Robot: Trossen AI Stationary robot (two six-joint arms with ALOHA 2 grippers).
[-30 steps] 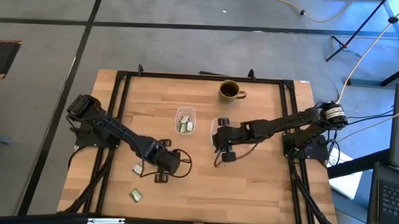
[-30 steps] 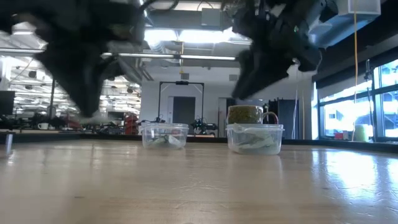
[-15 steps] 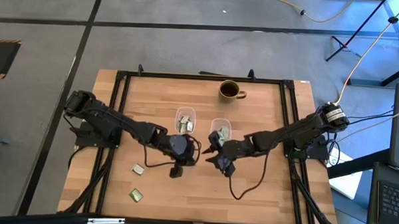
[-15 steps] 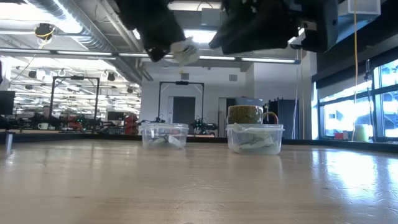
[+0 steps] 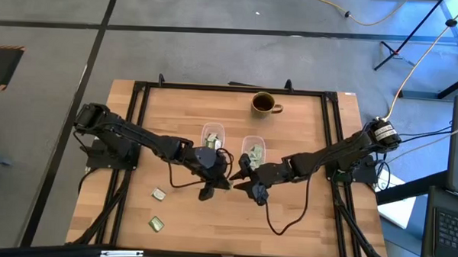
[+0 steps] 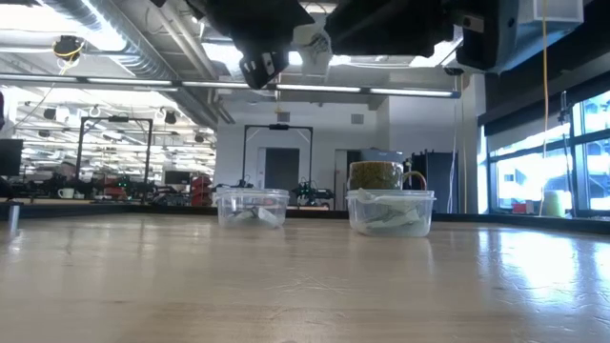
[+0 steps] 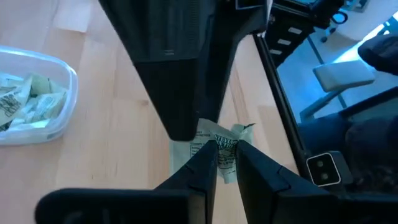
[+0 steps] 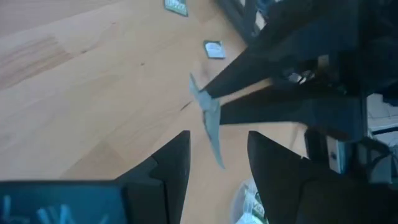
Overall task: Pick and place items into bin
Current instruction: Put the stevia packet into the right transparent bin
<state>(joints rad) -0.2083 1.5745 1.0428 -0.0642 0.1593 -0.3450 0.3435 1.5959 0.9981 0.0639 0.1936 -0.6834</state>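
A small pale green and white packet (image 7: 219, 133) hangs in the air between my two grippers, above the table's middle. My left gripper (image 7: 225, 146) is shut on it and shows in the high view (image 5: 221, 176). My right gripper (image 8: 219, 135) faces it from the table's right (image 5: 241, 177), open, with its fingers on either side of the edge-on packet (image 8: 209, 121). Whether they touch it does not show. The packet (image 6: 313, 43) is white in the low view, high above the table. Two more packets (image 5: 159, 193) (image 5: 156, 224) lie flat on the near left. My left gripper pinches the packet between its two fingers at the packet's lower edge (image 7: 225, 155). The fingers come slanting down from the table's left. The packet is lifted clear of the table and sticks out past the fingertips toward my right gripper.
Two clear tubs (image 5: 212, 138) (image 5: 253, 150) with packets inside stand just beyond the grippers. A brown mug (image 5: 264, 104) stands near the far edge. The black frame rails (image 5: 137, 140) run along both table sides. Bare wood lies toward the near edge.
My left gripper has risen from the near left and swung right toward the table's middle, carrying the packet up with it. My right gripper has moved toward the near edge and left, meeting it. The two packets on the table have not moved.
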